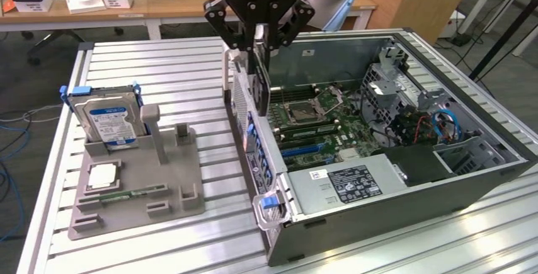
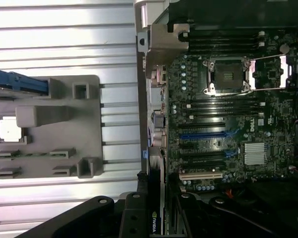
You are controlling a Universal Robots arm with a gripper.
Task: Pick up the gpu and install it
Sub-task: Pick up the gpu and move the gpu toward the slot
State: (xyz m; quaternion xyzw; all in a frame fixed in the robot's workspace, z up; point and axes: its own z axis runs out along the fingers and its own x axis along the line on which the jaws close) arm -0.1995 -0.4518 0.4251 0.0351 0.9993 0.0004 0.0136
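The gpu (image 1: pixel 261 84) hangs on edge in the upper centre of the exterior view, over the rear wall of the open computer case (image 1: pixel 395 208) and clear of the motherboard (image 1: pixel 313 119). The gripper (image 1: pixel 259 42) pinches its top edge, fingers narrowed onto the card. In the wrist view an NVIDIA mark shows on the held card (image 2: pixel 152 221). Toward the exterior view's left, a grey fixture (image 1: pixel 172 176) on the slatted table (image 1: pixel 168 60) carries an upright hard drive (image 1: pixel 109 119).
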